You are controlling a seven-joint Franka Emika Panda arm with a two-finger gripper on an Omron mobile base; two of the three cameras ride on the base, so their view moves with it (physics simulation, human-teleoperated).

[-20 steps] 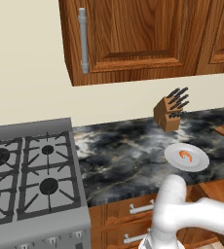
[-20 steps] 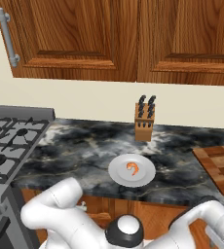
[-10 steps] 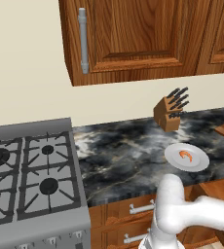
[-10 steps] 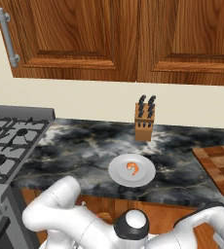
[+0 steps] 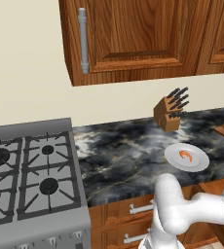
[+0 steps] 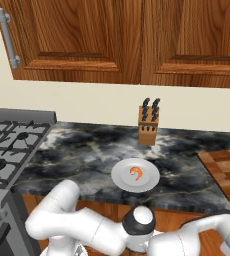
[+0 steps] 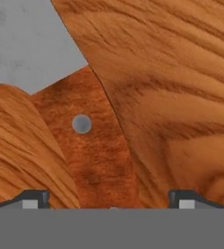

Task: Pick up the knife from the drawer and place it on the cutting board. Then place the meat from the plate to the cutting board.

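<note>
Small orange curled meat lies in the round white plate near the worktop's front edge — the gripper is spread wide over the reddish-brown-handled knife on the wooden drawer floor, gripping nothing.

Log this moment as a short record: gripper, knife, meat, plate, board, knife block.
gripper: open, tips either side of the knife handle, nothing held yet
knife: reddish-brown handle with a silver rivet, grey blade beyond it, lying on the wooden drawer floor
meat: orange, curled, on the plate
plate: white, on the dark marble counter, near its front edge
board: checkered wood, on the counter right of the plate, bare
knife block: wooden, black handles, behind the plate near the wall
</note>
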